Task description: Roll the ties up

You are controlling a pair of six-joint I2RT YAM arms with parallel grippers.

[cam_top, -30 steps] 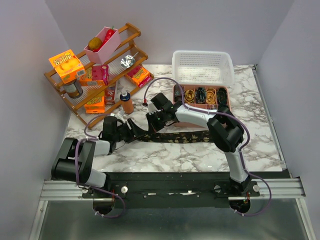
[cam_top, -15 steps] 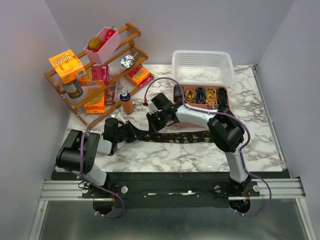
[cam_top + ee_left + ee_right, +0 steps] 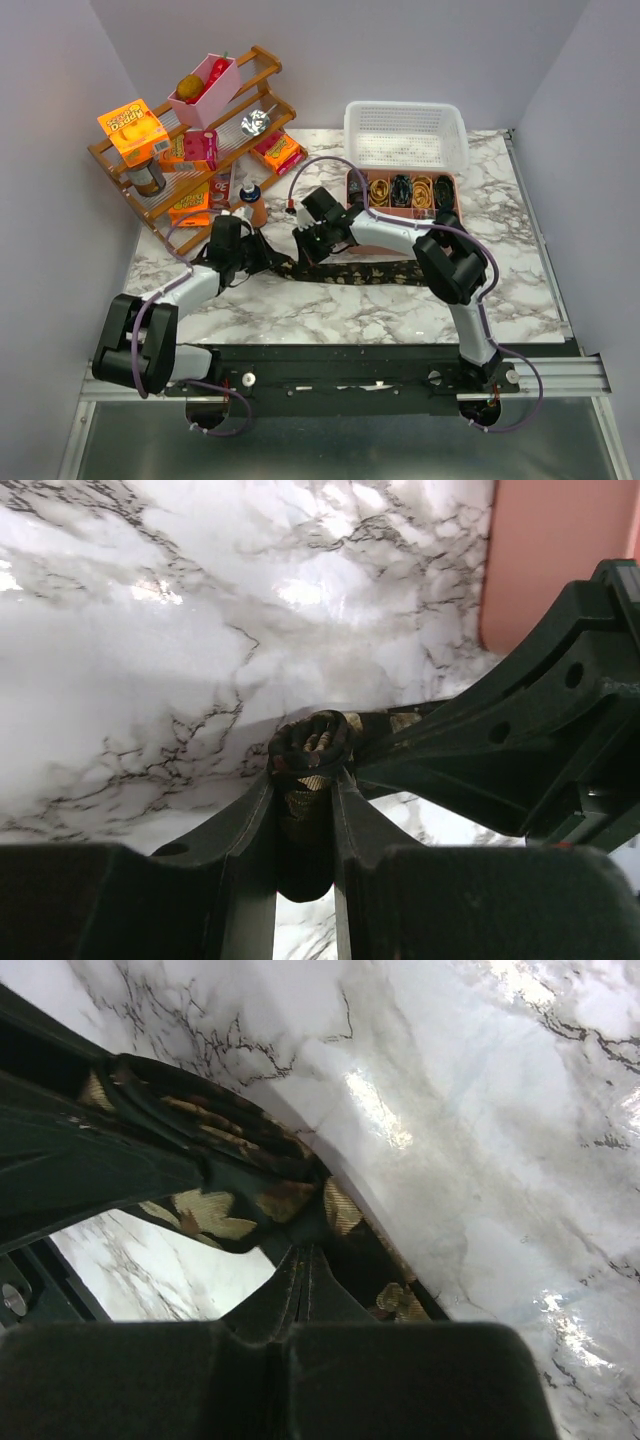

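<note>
1 tie (image 3: 372, 272) lies flat across the marble table (image 3: 330, 310). It is black woven fabric with gold-brown leaf figures, and its left end is wound into a small tight coil. Left gripper (image 3: 305, 780) pinches that coil between its 2 fingers. Right gripper (image 3: 300, 1255) has its fingers pressed together against the fabric. From above, both arms hide the junction, so whether it nips cloth cannot be told.

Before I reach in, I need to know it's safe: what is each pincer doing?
Left pincer: closed on the rolled end of the tie.
Right pincer: closed, pressed against the same tie.
</note>
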